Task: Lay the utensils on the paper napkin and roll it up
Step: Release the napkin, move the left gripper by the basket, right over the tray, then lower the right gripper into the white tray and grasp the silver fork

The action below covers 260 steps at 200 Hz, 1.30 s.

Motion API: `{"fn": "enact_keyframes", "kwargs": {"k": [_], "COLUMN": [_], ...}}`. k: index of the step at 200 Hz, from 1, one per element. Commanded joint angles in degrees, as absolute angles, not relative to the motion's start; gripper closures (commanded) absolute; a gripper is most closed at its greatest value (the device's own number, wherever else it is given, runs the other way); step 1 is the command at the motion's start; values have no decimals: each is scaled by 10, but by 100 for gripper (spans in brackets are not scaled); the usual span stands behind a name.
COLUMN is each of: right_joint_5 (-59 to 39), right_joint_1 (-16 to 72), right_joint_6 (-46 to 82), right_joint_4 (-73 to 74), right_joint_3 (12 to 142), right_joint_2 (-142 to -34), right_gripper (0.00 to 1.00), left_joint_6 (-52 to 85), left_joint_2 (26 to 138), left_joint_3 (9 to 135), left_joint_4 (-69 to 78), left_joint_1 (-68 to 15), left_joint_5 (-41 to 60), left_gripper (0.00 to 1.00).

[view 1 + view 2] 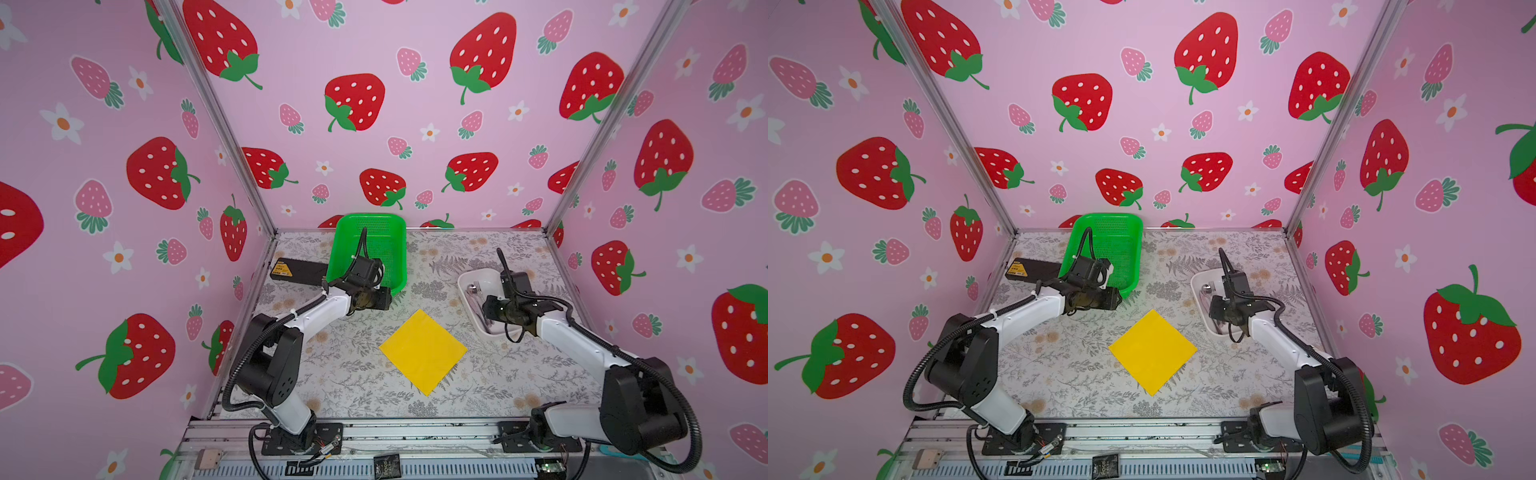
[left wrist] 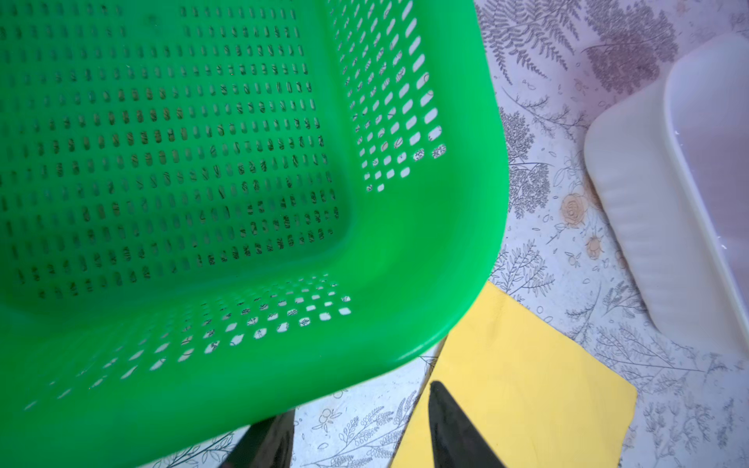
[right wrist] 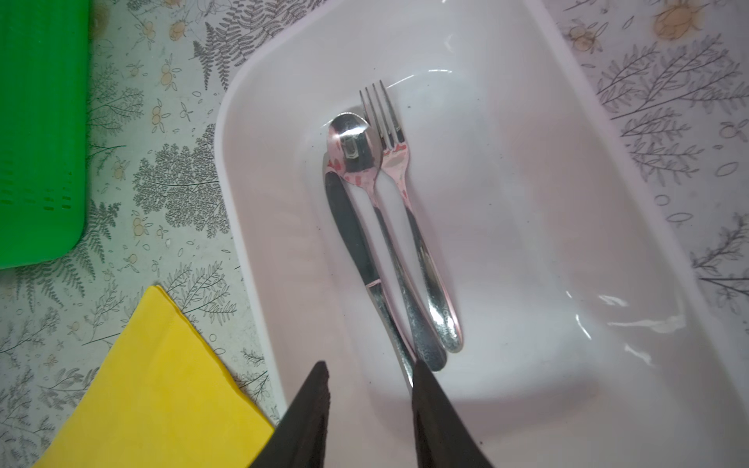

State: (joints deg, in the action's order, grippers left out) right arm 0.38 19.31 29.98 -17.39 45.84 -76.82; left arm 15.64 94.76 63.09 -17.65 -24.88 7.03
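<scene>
In a top view the paper napkin [image 1: 423, 351] lies flat between the bent left arm [image 1: 320, 309] and right arm [image 1: 582, 345]. In the left wrist view the left gripper [image 2: 360, 399] stands open near the napkin's corner. In the right wrist view the utensils [image 3: 354, 154] lie parallel in the white dish [image 3: 567, 202], tines pointing away from the open right gripper [image 3: 371, 366].
</scene>
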Motion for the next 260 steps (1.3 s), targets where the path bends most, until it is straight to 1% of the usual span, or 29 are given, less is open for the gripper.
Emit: {"fn": "enact_keyframes", "kwargs": {"k": [1,13,33,44,65,84,103,120,152,160,164,192,231,260], "right_joint_5": [28,28,26,20,15,0,5,-9,-30,-33,-33,-36,-39,27], "right_joint_1": [176,170,161,155,146,141,139,139,138,139,138,139,139,138], "right_joint_6": [270,262,253,246,229,204,185,168,150,143,141,128,108,104], "right_joint_4": [-204,-211,-210,-209,-223,-232,-261,-275,-289,-305,-312,-345,-371,-400], "right_joint_3": [485,490,495,499,521,548,586,615,662,682,690,729,751,757], "right_joint_2": [-780,-784,-787,-794,-822,-862,-911,-952,-1012,-1033,-1043,-1089,-1122,-1151], "right_gripper": [63,63,62,60,60,62,67,71,72,76,77,79,79,83], "left_joint_6": [146,150,150,157,188,227,254,271,285,285,285,285,278,275], "left_joint_2": [931,923,897,878,833,805,799,806,838,846,849,855,851,846], "left_joint_3": [635,629,615,603,567,534,523,523,548,558,561,571,571,569], "left_joint_4": [-191,-194,-180,-169,-136,-102,-92,-84,-82,-89,-92,-97,-112,-117], "left_joint_1": [-242,-239,-239,-240,-252,-275,-307,-336,-382,-389,-392,-402,-403,-403], "left_joint_5": [41,43,75,118,161,188,187,183,168,163,159,146,133,124], "left_gripper": [46,46,46,45,45,43,41,40,38,37,36,33,32,32]}}
